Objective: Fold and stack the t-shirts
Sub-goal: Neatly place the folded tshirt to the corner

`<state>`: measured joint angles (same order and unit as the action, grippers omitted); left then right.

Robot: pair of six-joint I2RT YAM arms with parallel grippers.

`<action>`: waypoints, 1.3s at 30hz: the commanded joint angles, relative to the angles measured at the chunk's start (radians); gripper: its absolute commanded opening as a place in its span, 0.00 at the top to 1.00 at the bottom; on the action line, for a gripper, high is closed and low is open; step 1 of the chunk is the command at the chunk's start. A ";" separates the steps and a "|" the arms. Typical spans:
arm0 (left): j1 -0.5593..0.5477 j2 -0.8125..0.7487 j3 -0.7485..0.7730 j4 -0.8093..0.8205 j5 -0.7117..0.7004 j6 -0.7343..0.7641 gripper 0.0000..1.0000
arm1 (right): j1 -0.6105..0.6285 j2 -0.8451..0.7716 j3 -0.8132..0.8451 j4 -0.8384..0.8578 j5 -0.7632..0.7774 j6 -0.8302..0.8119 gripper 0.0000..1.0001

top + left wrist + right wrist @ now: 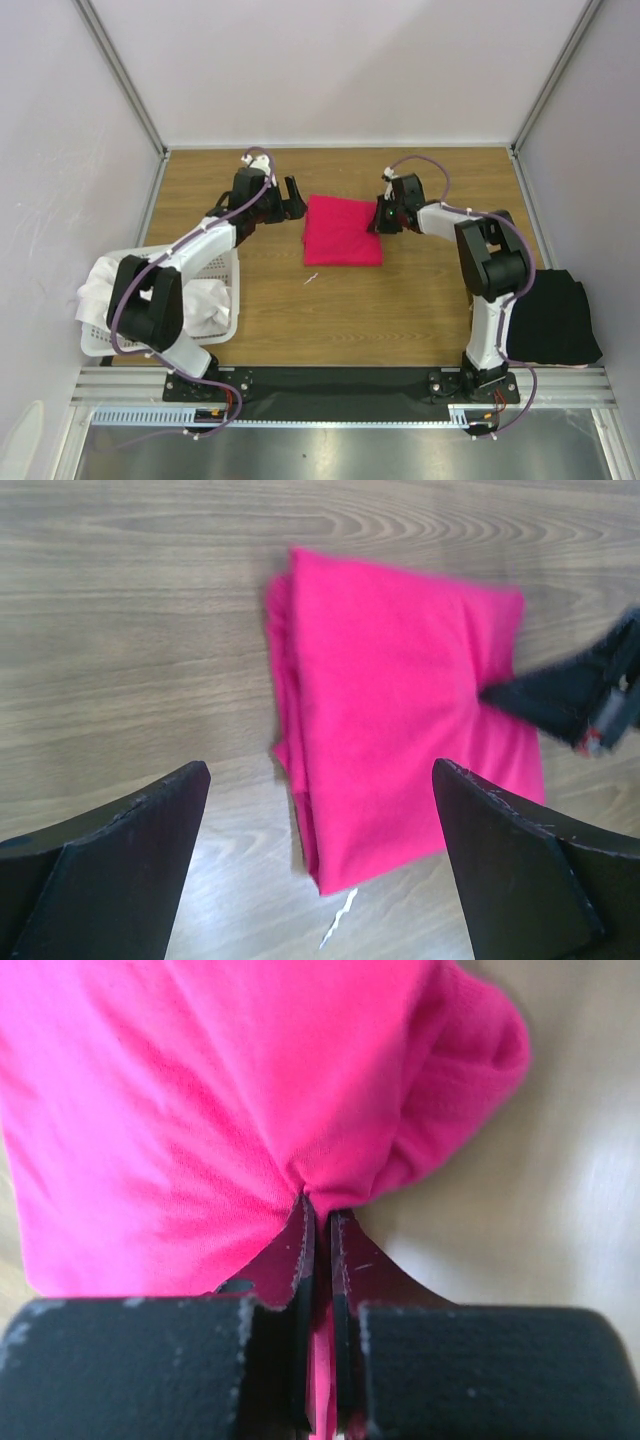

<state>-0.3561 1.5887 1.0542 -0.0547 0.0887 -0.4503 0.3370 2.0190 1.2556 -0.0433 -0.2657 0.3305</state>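
At the lower right of the top view the black t-shirt (556,316) lies as a flat folded slab at the right-hand margin of the worktop (420,300), beside the right arm's base; at the lower left the white perforated basket (236,295) holds crumpled white t-shirts (205,300), with the left arm reaching over it; a small white scrap (312,279) lies on the wood just below the middle; above it, in the centre of the frame, the crimson-pink t-shirt (340,232) lies flat, folded into a near-square packet with no marked long axis; its layered fold edges show down its left side in the left wrist view. The packet sits between the 2 tools: the right tool (379,216) has its jaws pressed together on a pinch of pink cloth at the packet's upper right edge, the fabric puckering into the nip in the right wrist view; the left tool (293,198) hangs just off the upper left corner, jaws spread wide, gripping nothing and clear of the cloth. The folding here looks done, so carrying it to a stack seems the likely next step; the black t-shirt lies toward the lower right, and the right arm is the nearer to it; a lift by 1 edge could let the layers fall open.
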 commanded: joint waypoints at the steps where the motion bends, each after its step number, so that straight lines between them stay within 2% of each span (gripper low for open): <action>1: 0.016 -0.081 0.104 -0.190 0.043 0.084 0.00 | 0.046 -0.133 -0.051 -0.335 0.088 0.027 1.00; 5: 0.045 -0.127 0.098 -0.250 0.057 0.104 0.00 | 0.112 -0.269 -0.068 -0.504 0.346 -0.001 1.00; 8: 0.080 -0.130 0.102 -0.275 0.083 0.119 0.00 | 0.122 -0.354 -0.090 -0.633 0.454 0.036 1.00; 14: 0.127 -0.113 0.150 -0.284 0.080 0.137 0.00 | 0.122 -0.560 -0.130 -0.789 0.615 0.130 1.00; 17: 0.137 -0.096 0.167 -0.286 0.080 0.139 0.00 | 0.116 -0.644 -0.147 -0.831 0.658 0.104 1.00; 22: 0.155 -0.082 0.176 -0.283 0.111 0.117 0.00 | 0.102 -0.692 -0.118 -0.923 0.709 -0.056 1.00; 24: 0.161 -0.082 0.171 -0.286 0.114 0.111 0.00 | 0.099 -0.706 -0.088 -1.002 0.833 -0.032 1.00; 30: 0.175 -0.075 0.141 -0.286 0.131 0.087 0.00 | 0.077 -0.805 -0.062 -0.995 0.928 -0.168 1.00; 32: 0.181 -0.076 0.129 -0.284 0.132 0.078 0.00 | 0.065 -0.859 -0.093 -0.971 0.930 -0.302 1.00; 34: 0.181 -0.076 0.125 -0.287 0.118 0.078 0.00 | 0.065 -0.890 -0.134 -1.001 0.960 -0.367 1.00; 37: 0.184 -0.062 0.141 -0.304 0.083 0.087 0.00 | 0.059 -0.968 -0.206 -1.125 1.022 -0.399 1.00; 39: 0.190 -0.044 0.155 -0.310 0.082 0.088 0.00 | 0.050 -1.079 -0.260 -1.167 0.995 -0.444 1.00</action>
<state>-0.1814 1.5238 1.1854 -0.3557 0.1864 -0.3576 0.3969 1.0538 1.0462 -1.0866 0.6708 0.0055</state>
